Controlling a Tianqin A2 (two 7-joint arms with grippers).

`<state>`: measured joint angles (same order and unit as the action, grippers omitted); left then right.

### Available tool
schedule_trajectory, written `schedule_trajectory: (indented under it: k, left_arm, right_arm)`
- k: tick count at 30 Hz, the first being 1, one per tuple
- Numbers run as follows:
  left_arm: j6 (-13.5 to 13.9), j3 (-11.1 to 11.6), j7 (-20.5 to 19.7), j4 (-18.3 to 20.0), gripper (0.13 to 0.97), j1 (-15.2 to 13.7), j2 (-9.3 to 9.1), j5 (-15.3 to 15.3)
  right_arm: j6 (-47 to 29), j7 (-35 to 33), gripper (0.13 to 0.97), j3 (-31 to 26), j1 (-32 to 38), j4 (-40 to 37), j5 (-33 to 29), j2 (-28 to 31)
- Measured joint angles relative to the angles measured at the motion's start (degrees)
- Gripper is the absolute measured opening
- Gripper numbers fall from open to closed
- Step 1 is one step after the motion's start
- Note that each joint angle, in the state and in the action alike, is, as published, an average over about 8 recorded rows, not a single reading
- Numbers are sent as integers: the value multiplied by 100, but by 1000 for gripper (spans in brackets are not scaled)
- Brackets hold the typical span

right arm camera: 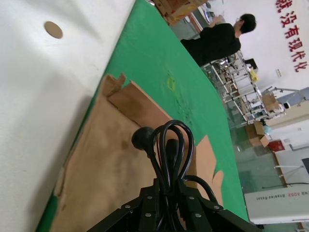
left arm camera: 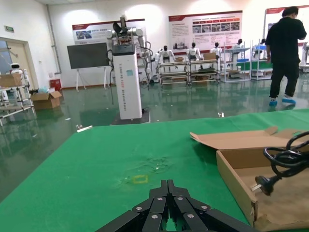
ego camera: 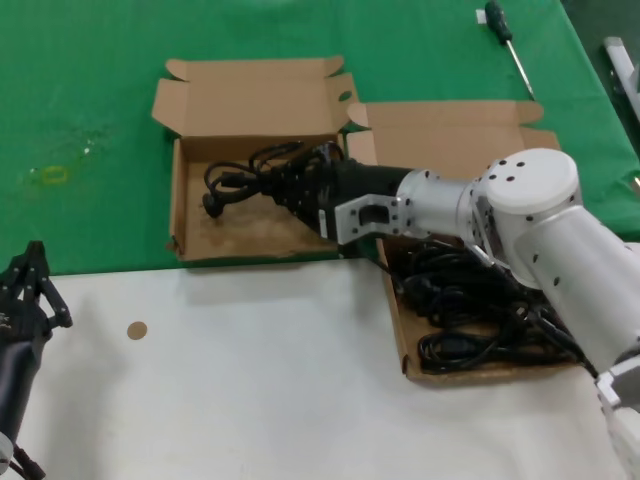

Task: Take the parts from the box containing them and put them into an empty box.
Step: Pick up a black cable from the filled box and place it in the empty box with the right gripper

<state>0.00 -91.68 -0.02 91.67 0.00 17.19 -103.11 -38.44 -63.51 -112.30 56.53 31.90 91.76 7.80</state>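
- Your right gripper (ego camera: 262, 184) reaches across from the right side into the left-hand cardboard box (ego camera: 190, 215), the one with rounded corner tabs on its lid.
- Its fingers are clamped on a bundled black power cable (right arm camera: 166, 150); the right wrist view shows the looped cord pinched between them, plug end hanging out over the box floor (brown, bare around the cable).
- In the head view you see that same cable (ego camera: 228, 178) with its loops and plug low inside the left box, near the back wall; whether it touches the floor, you cannot tell.
- The right-hand box (ego camera: 410, 345) sits just beside the left one, on the near side of the green mat (ego camera: 90, 110). A heap of black cables (ego camera: 465, 310) lies in it, partly hidden by your right arm.
- Your left gripper (left arm camera: 167, 207) is parked at the near left over the white table (ego camera: 260, 370), well apart from both boxes. Fingers pressed together, holding nothing.
- From the left wrist view you get the left box's wall and the cable's plug (left arm camera: 263, 182) inside.
- A screwdriver (ego camera: 505, 40) lies on the mat at the far right.
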Motion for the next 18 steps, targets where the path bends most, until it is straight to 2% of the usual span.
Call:
schedule_trajectory:
  k: [15, 18]
  left_arm:
    - [0, 0, 0, 0, 152, 0, 0, 0]
    - [0, 0, 0, 0, 152, 0, 0, 0]
  right_arm:
    - [-39, -872, 257, 442, 334, -885, 300, -253]
    - [-69, -932, 302, 492, 349, -924, 327, -246]
